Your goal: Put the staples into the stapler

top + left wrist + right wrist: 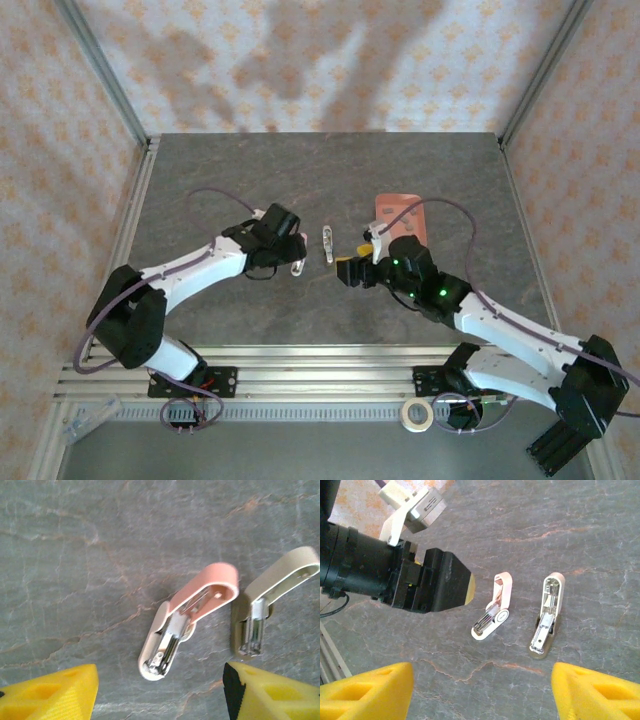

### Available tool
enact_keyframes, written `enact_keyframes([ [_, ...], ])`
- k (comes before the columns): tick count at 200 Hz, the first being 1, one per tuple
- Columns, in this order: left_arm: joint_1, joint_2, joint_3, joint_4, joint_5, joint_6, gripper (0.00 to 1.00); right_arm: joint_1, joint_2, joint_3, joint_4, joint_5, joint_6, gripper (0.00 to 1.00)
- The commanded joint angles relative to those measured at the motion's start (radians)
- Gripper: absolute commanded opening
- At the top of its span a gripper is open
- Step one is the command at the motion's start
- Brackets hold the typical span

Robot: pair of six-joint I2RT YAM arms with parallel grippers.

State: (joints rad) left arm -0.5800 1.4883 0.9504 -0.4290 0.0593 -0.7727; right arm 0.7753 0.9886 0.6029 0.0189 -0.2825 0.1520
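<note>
**Desk editor:** Two arms reached inward over the grey desk (220,170) in the overhead shot. Where was the pink stapler (299,266)?

**Photographer:** It lay on the bare stone near the middle, just beside the tip of the left gripper (290,248). A beige stapler (327,244) lay close by, between the two arms. The right gripper (350,272) hovered near that one, in front of a salmon-pink tray (395,210) that the right arm partly covered.

**Desk editor:** And from the left wrist?

**Photographer:** The pink stapler (185,625) lay hinged open on the desk, its pink top swung up and away from the white base and the silver channel exposed. The beige stapler (265,610) lay open just beside it, not touching. The left gripper (160,692) had its yellow fingers (50,695) spread wide, one at each lower corner, gripping nothing. The stapler's base sat just ahead of the gap.

**Desk editor:** The right wrist?

**Photographer:** Both staplers lay side by side and apart, the pink stapler (492,611) on the left. The black left gripper (445,582) pointed at it from the left without touching it. The right gripper (482,692) stood with its jaws parted too, empty, the yellow fingers (370,692) low in the frame, short of both staplers.
</note>
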Motion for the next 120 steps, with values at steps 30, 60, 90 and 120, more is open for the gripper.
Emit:
enact_keyframes([
  [30,0.029,-0.005,-0.100,0.138,0.122,-0.069,0.66,-0.002,0.071,0.077,0.022,-0.073,0.092,0.72],
  [60,0.031,0.021,-0.120,0.188,0.117,-0.070,0.66,-0.002,0.094,0.092,0.020,-0.088,0.118,0.71],
  [90,0.032,0.068,-0.111,0.202,0.120,-0.058,0.66,-0.002,0.093,0.096,0.010,-0.094,0.121,0.71],
  [120,0.031,0.119,-0.100,0.202,0.125,-0.047,0.66,-0.002,0.090,0.097,0.005,-0.090,0.126,0.70],
])
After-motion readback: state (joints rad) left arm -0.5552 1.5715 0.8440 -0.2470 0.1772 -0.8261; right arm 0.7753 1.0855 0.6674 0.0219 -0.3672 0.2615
